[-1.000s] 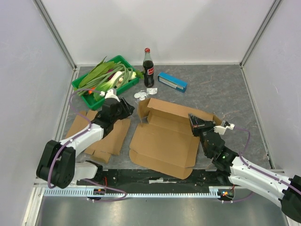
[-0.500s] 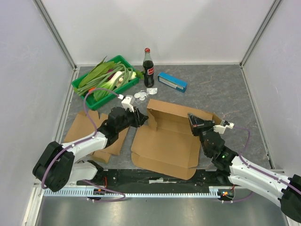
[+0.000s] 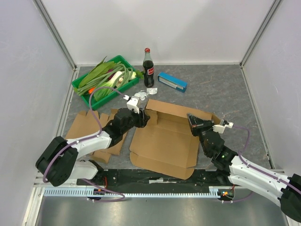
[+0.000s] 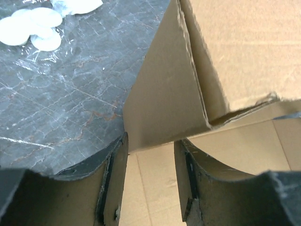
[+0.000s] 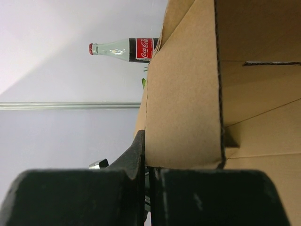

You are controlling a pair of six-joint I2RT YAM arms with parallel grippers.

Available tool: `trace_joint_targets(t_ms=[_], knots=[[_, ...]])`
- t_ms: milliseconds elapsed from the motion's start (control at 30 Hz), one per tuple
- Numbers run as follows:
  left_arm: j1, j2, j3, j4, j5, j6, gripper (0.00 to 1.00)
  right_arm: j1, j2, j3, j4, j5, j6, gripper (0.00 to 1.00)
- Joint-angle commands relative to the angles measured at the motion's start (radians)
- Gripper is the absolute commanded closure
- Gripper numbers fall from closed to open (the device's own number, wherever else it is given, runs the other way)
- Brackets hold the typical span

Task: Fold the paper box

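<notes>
The brown paper box (image 3: 164, 141) lies open in the middle of the table, with its rear flap raised. My left gripper (image 3: 146, 117) is at the box's rear left corner. In the left wrist view it (image 4: 150, 155) stands open, and the lower edge of the upright corner flap (image 4: 164, 103) sits just at the fingertips, unclamped. My right gripper (image 3: 194, 123) is shut on the raised rear flap, toward its right end (image 5: 183, 103). Its fingers pinch that flap's cardboard between them.
Flat cardboard sheets (image 3: 84, 129) lie left of the box, under the left arm. Behind the box are a green tray of vegetables (image 3: 106, 80), a cola bottle (image 3: 148, 68), a blue packet (image 3: 172, 81) and white discs (image 3: 141, 94).
My left gripper has swung right from over the flat sheets to the box's rear left corner, and the corner flap there has shifted. The right arm has not moved.
</notes>
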Motion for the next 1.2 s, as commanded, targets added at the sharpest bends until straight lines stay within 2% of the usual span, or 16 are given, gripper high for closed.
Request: trace_joint_targets(t_ms=[0, 100, 200, 233, 300, 367, 467, 533, 767, 800, 900, 967, 1167], knots=[[-0.036, 0.035, 0.059, 0.101, -0.111, 0.095, 0.48, 0.002, 0.011, 0.041, 0.026, -0.007, -0.018, 1.0], [-0.07, 0.059, 0.063, 0.129, -0.172, 0.111, 0.45, 0.002, 0.012, 0.043, 0.01, -0.01, -0.006, 1.0], [-0.108, 0.079, 0.063, 0.153, -0.279, 0.126, 0.59, 0.002, 0.015, 0.06, -0.038, -0.012, 0.005, 1.0], [-0.116, 0.09, 0.062, 0.164, -0.304, 0.126, 0.68, 0.002, 0.02, 0.075, -0.057, -0.012, 0.016, 1.0], [-0.134, 0.104, 0.06, 0.178, -0.384, 0.12, 0.71, 0.002, 0.021, 0.084, -0.071, -0.013, 0.025, 1.0], [-0.151, 0.127, 0.062, 0.192, -0.465, 0.102, 0.72, 0.002, 0.034, 0.086, -0.066, -0.018, 0.039, 1.0], [-0.165, 0.154, 0.062, 0.223, -0.506, 0.088, 0.72, 0.002, 0.049, 0.103, -0.074, -0.027, 0.036, 1.0], [-0.171, 0.171, 0.066, 0.238, -0.526, 0.094, 0.64, 0.003, 0.055, 0.109, -0.074, -0.029, 0.045, 1.0], [-0.188, 0.196, 0.08, 0.262, -0.612, 0.076, 0.61, 0.002, 0.051, 0.1, -0.094, -0.032, 0.083, 1.0], [-0.191, 0.213, 0.085, 0.261, -0.624, 0.074, 0.63, 0.002, 0.052, 0.098, -0.1, -0.033, 0.099, 1.0], [-0.194, 0.244, 0.122, 0.203, -0.7, 0.027, 0.81, 0.002, 0.072, 0.101, -0.118, -0.038, 0.129, 1.0], [-0.203, 0.283, 0.171, 0.143, -0.767, -0.048, 0.98, 0.002, 0.087, 0.095, -0.117, -0.046, 0.195, 1.0], [-0.236, 0.397, 0.238, -0.034, -0.92, -0.23, 0.98, 0.005, 0.124, 0.118, -0.149, -0.056, 0.249, 1.0]])
